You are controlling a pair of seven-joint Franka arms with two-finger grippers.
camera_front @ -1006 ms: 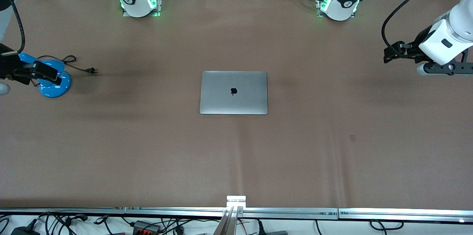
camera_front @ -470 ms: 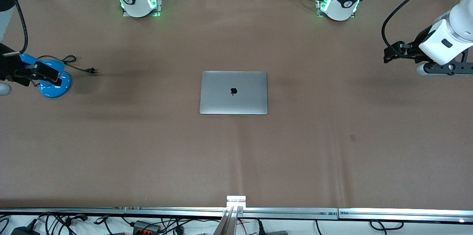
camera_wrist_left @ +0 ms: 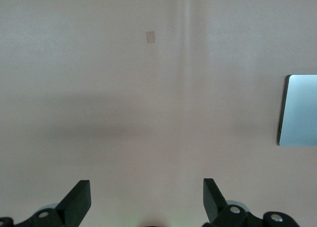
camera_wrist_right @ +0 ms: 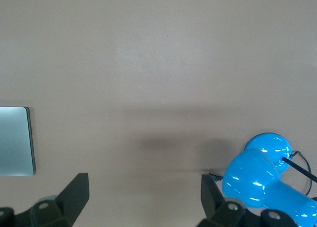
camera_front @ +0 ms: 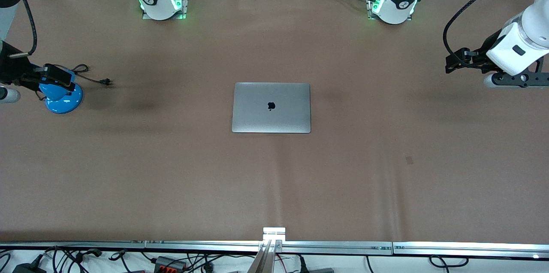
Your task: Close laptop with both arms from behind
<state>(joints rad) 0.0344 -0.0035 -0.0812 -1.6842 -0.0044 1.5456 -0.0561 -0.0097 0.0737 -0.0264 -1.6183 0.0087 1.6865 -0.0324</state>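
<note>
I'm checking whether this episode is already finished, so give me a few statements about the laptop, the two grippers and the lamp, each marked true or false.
1. The laptop lies shut, lid logo up. True.
2. The left gripper is clamped on the laptop's edge. False: it is open over bare table at the left arm's end, well apart from the laptop.
3. The right gripper is open, holding nothing. True.
4. The blue lamp stands on the laptop. False: it stands on the table at the right arm's end, under the right gripper.
5. A black cord with a plug lies beside the lamp. True.
</note>
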